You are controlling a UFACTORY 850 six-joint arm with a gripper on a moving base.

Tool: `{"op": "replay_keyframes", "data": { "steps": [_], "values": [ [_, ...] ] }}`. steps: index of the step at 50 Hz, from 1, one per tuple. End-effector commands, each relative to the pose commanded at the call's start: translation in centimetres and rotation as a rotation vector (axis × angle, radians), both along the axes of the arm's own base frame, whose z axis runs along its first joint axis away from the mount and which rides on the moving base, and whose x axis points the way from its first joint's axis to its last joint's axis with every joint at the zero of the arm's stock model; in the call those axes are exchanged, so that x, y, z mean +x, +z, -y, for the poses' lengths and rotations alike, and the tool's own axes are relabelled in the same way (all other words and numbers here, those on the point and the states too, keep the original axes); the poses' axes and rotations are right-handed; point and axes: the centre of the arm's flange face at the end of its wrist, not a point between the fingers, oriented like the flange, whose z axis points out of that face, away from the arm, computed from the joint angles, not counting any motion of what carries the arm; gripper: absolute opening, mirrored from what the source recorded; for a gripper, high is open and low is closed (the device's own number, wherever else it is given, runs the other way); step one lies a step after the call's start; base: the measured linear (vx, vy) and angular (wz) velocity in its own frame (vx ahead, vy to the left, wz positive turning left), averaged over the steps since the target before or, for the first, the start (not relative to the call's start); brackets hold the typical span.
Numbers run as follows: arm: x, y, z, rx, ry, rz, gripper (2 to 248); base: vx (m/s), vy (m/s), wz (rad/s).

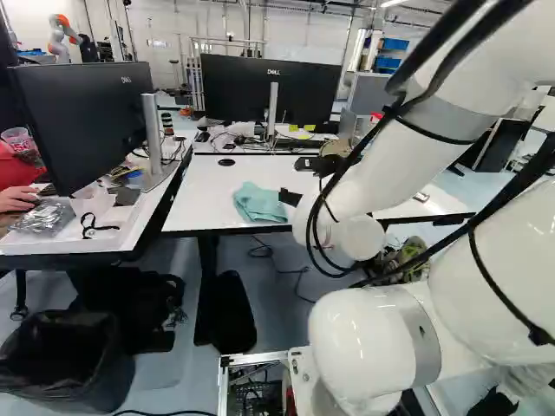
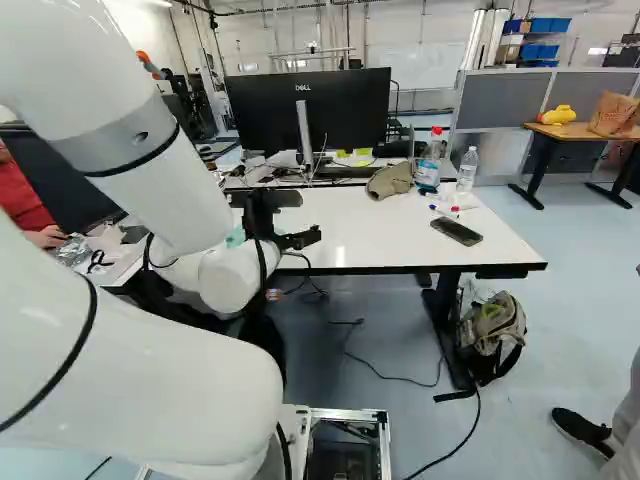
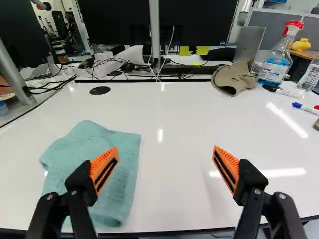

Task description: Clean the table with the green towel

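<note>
Towel [image 3: 89, 167] — the green one — sits bunched near the white table's [image 3: 199, 114] front edge, partly behind one finger. Gripper [image 3: 164, 169] is spread wide with nothing in it, probably lined up for a grab.

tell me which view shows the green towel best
The wrist view: the green towel lies whole on the white table, partly behind one orange pad. The left base view shows it small; in the right base view the arm nearly hides it.

green towel [image 3: 89, 167], white table [image 3: 189, 119]
</note>
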Motion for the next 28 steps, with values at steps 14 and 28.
{"op": "replay_keyframes", "data": {
  "steps": [14, 28],
  "values": [
    [0.0, 0.0, 0.0, 0.0, 0.0, 0.0, 247, 0.0, 0.0, 0.0],
    [0.0, 0.0, 0.0, 0.0, 0.0, 0.0, 247, 0.0, 0.0, 0.0]
  ]
}}
